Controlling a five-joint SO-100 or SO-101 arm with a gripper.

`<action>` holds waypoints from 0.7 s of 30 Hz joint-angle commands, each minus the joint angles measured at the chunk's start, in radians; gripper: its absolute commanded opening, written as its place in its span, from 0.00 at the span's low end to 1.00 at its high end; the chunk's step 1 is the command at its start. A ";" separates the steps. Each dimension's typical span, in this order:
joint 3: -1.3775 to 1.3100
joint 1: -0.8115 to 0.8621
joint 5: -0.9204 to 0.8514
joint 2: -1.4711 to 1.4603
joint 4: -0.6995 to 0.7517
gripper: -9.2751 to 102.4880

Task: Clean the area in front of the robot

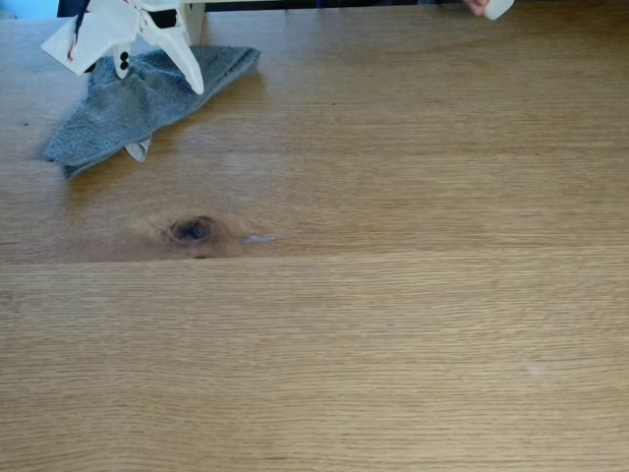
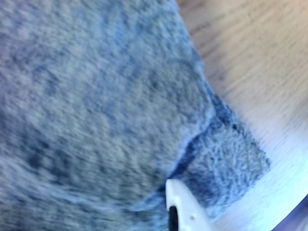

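A grey-blue cloth (image 1: pixel 138 108) lies bunched at the table's far left in the fixed view. Its folds rise toward the robot (image 1: pixel 103 34), a white arm with red wires. My gripper (image 1: pixel 190 79) points down into the cloth and is open over it. In the wrist view the cloth (image 2: pixel 106 106) is very close and blurred. One white fingertip (image 2: pixel 182 208) digs into a fold at the bottom, and the other finger is hidden. A small pale wet mark (image 1: pixel 258 239) sits on the wood beside a dark knot (image 1: pixel 193 230).
Bare wooden table (image 1: pixel 393 344) stretches across the middle, right and front. At the far right edge a hand (image 1: pixel 478 6) holds a small white object (image 1: pixel 498 8). A corner of the cloth (image 2: pixel 240 159) rests on wood in the wrist view.
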 commanded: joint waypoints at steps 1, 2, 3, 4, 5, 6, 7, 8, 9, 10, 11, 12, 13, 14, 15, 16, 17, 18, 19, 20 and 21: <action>-0.072 0.017 -0.038 0.009 -0.005 0.52; -0.072 0.011 -0.055 0.006 -0.002 0.51; -0.072 0.003 -0.074 0.002 0.002 0.49; -0.072 -0.005 -0.089 -0.009 0.005 0.48; -0.072 -0.012 -0.107 -0.026 0.003 0.46; -0.072 -0.021 -0.127 -0.048 -0.008 0.44; -0.072 -0.032 -0.143 -0.074 -0.021 0.43; -0.072 -0.044 -0.156 -0.100 -0.041 0.41; -0.072 -0.057 -0.167 -0.126 -0.057 0.39; -0.072 -0.071 -0.175 -0.150 -0.075 0.39; -0.074 -0.083 -0.183 -0.173 -0.089 0.37; -0.074 -0.097 -0.199 -0.193 -0.109 0.36; -0.074 -0.107 -0.209 -0.207 -0.118 0.34; -0.075 -0.120 -0.232 -0.224 -0.127 0.31; -0.080 -0.129 -0.253 -0.244 -0.132 0.28; -0.092 -0.137 -0.262 -0.259 -0.123 0.26; -0.107 -0.146 -0.264 -0.272 -0.103 0.24; -0.126 -0.155 -0.259 -0.279 -0.074 0.21; -0.146 -0.166 -0.239 -0.282 -0.044 0.18; -0.167 -0.175 -0.221 -0.285 -0.011 0.16; -0.189 -0.186 -0.195 -0.285 0.025 0.15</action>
